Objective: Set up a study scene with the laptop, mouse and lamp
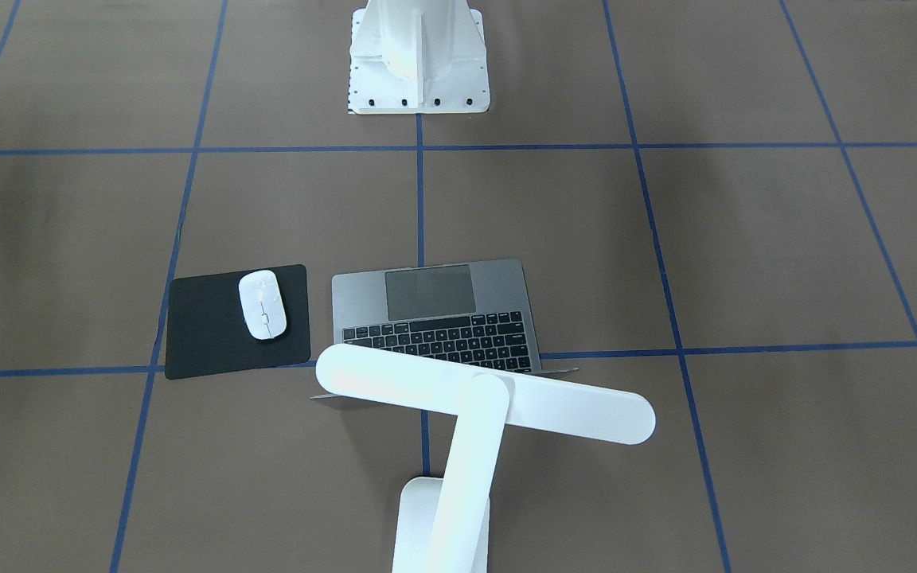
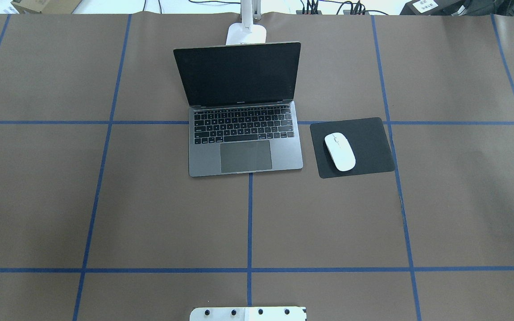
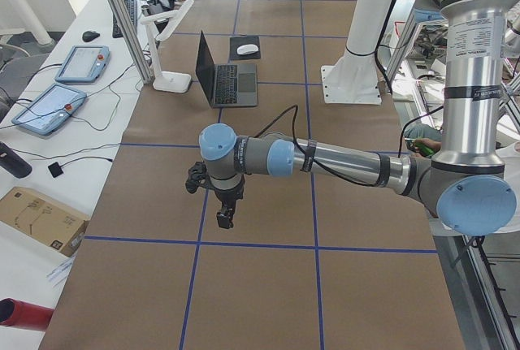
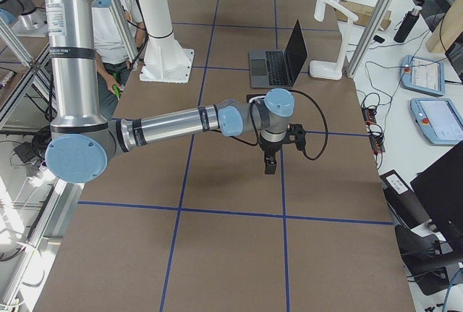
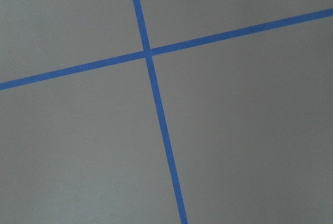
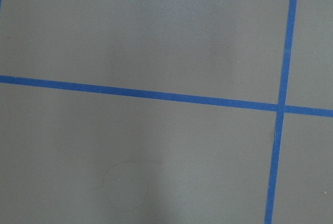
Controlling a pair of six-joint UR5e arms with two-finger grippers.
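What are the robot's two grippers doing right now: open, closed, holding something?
Black left gripper: holding nothing, open or closed cannot be told, shown only by a side camera.
Black right gripper: holding nothing, open or closed cannot be told.

Brown paper table cover (image 2: 453, 200), flat, marked into squares by blue tape lines (image 2: 249, 223); thin black square mat (image 2: 373, 151) flat on it; white bolted metal pedestal (image 1: 419, 64) upright, well apart from mat; brown cardboard box (image 3: 41, 218) and two grey-blue tablet consoles (image 3: 81, 62) on white side bench (image 3: 20, 281).
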